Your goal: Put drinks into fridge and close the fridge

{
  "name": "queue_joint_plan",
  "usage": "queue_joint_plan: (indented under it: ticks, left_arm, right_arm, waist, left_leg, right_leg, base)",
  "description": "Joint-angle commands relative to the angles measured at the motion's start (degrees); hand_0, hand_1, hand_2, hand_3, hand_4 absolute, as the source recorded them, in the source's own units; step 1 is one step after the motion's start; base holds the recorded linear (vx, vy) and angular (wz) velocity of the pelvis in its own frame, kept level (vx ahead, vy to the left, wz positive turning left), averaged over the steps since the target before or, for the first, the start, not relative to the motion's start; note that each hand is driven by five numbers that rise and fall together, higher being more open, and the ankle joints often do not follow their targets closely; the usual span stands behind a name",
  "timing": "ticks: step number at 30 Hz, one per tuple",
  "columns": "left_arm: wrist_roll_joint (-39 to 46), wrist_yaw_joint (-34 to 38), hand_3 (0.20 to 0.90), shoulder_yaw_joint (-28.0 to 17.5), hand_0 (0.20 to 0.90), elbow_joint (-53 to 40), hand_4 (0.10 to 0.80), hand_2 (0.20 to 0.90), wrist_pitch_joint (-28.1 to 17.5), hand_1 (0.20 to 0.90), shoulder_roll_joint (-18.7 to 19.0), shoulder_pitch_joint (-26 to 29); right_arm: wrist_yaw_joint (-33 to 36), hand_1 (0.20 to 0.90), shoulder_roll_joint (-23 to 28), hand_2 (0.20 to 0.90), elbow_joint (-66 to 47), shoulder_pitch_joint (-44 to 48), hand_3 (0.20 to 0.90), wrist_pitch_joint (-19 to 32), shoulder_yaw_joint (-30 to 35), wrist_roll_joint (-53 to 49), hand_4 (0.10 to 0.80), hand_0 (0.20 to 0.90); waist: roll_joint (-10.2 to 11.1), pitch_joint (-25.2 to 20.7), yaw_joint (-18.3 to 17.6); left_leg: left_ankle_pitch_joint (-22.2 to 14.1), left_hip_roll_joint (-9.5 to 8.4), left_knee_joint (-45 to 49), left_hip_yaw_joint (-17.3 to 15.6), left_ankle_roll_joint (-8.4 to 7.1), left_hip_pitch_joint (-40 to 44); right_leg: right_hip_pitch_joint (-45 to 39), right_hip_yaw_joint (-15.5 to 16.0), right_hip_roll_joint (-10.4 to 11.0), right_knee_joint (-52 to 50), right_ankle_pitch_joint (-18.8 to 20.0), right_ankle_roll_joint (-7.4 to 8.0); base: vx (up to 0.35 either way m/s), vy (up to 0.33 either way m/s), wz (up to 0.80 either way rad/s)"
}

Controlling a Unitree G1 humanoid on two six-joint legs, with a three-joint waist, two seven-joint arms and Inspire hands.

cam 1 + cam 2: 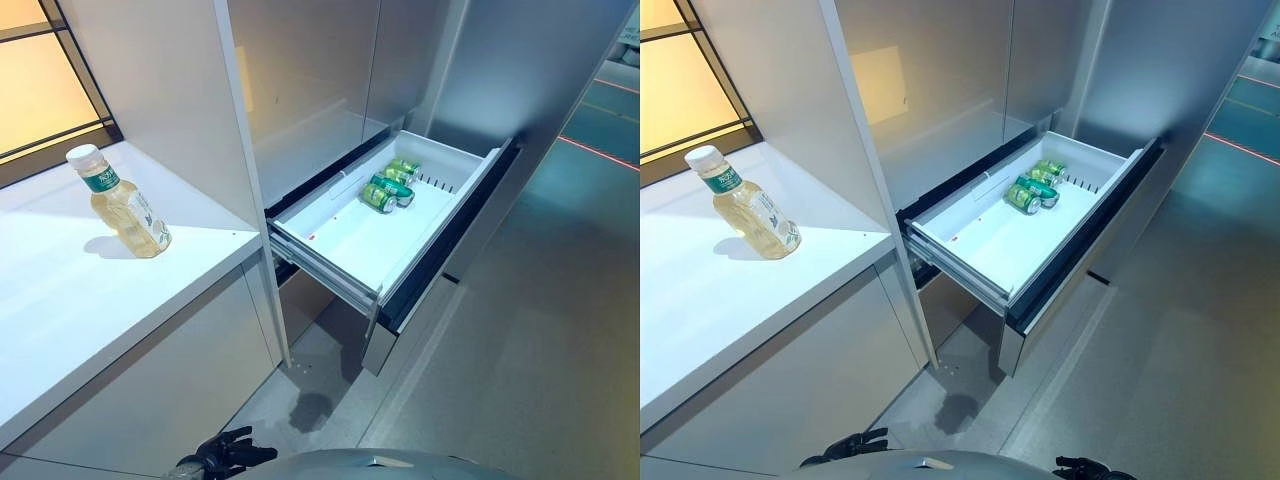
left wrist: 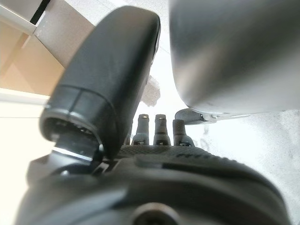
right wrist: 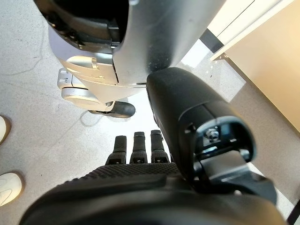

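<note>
A clear bottle (image 1: 122,205) of pale yellow drink with a white cap and green label stands on the white counter (image 1: 70,300) at the left. The white fridge drawer (image 1: 345,245) is pulled open to the right of the counter, with green cans (image 1: 390,185) lying at its far end. My left hand (image 1: 225,452) hangs low at the bottom edge, fingers straight, empty; it also shows in the left wrist view (image 2: 159,129). My right hand (image 1: 1085,468) hangs low at the bottom right, open and empty, as the right wrist view (image 3: 138,147) shows.
A tall grey fridge door (image 1: 300,90) stands shut above the drawer. A window (image 1: 40,80) sits behind the counter. Grey floor (image 1: 520,340) spreads to the right of the drawer. A person's white shoes (image 3: 7,183) show on the floor in the right wrist view.
</note>
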State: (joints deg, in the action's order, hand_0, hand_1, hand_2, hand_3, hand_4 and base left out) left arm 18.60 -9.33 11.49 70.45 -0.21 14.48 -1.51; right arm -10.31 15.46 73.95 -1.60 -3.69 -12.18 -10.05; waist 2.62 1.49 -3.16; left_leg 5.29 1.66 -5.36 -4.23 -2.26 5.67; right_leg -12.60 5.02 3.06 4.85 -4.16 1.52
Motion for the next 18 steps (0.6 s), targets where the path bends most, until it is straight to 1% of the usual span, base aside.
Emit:
queue_joint_plan:
  ticks: [1,4,11,16,18]
  left_arm:
    - [1.8,-1.15,0.9,1.27,0.9,0.71,0.8,0.9,-1.52,0.9,-2.8,3.35]
    - [1.92,-2.2,0.9,1.1,0.9,0.82,0.8,0.9,-2.69,0.9,-2.88,3.18]
    - [1.66,-2.93,0.9,1.03,0.9,0.82,0.8,0.9,-3.51,0.9,-2.87,3.28]
    - [-1.13,-3.26,0.9,2.13,0.9,0.04,0.8,0.9,-5.83,0.9,-2.68,3.37]
    - [-2.3,-4.01,0.9,3.21,0.9,-0.42,0.8,0.9,-6.57,0.9,-2.66,3.7]
  right_arm:
    - [-1.36,0.9,-1.72,0.9,-0.62,2.62,0.9,0.33,-1.06,0.21,0.8,0.9]
    - [-1.08,0.9,-1.78,0.9,-0.51,2.56,0.9,0.58,-1.3,0.19,0.8,0.9]
    - [-1.27,0.9,-1.86,0.9,-0.23,2.67,0.9,0.83,-1.11,0.14,0.8,0.9]
    - [-1.59,0.9,-1.77,0.9,-0.5,2.63,0.9,0.56,-1.36,0.06,0.8,0.9]
    - [-1.73,0.9,-1.75,0.9,-0.53,2.8,0.9,0.33,-1.55,0.11,0.8,0.9]
  waist:
    - [-2.09,1.65,1.77]
    - [-1.98,1.76,1.76]
    - [-1.89,1.81,1.97]
    - [-1.86,1.72,1.96]
    - [-1.96,1.75,1.88]
  left_leg:
    - [-8.76,-1.34,0.86,0.8,1.7,2.01]
    - [-8.78,-1.39,0.82,0.84,1.71,2.05]
    - [-8.88,-1.37,0.8,1.07,1.75,2.09]
    - [-8.88,-1.34,0.72,1.07,1.74,2.09]
    - [-8.89,-1.4,0.74,1.1,1.8,2.07]
  right_leg:
    - [5.1,2.87,-1.51,-1.65,1.46,2.29]
    - [5.12,2.83,-1.53,-1.66,1.45,2.25]
    - [5.07,2.99,-1.46,-1.73,1.36,2.26]
    - [5.11,3.01,-1.45,-1.76,1.35,2.33]
    - [5.2,2.93,-1.45,-1.86,1.37,2.34]
  base:
    - [0.0,0.0,0.0]
    - [0.0,0.0,0.0]
    - [0.0,0.0,0.0]
    - [0.0,0.0,0.0]
    - [0.0,0.0,0.0]
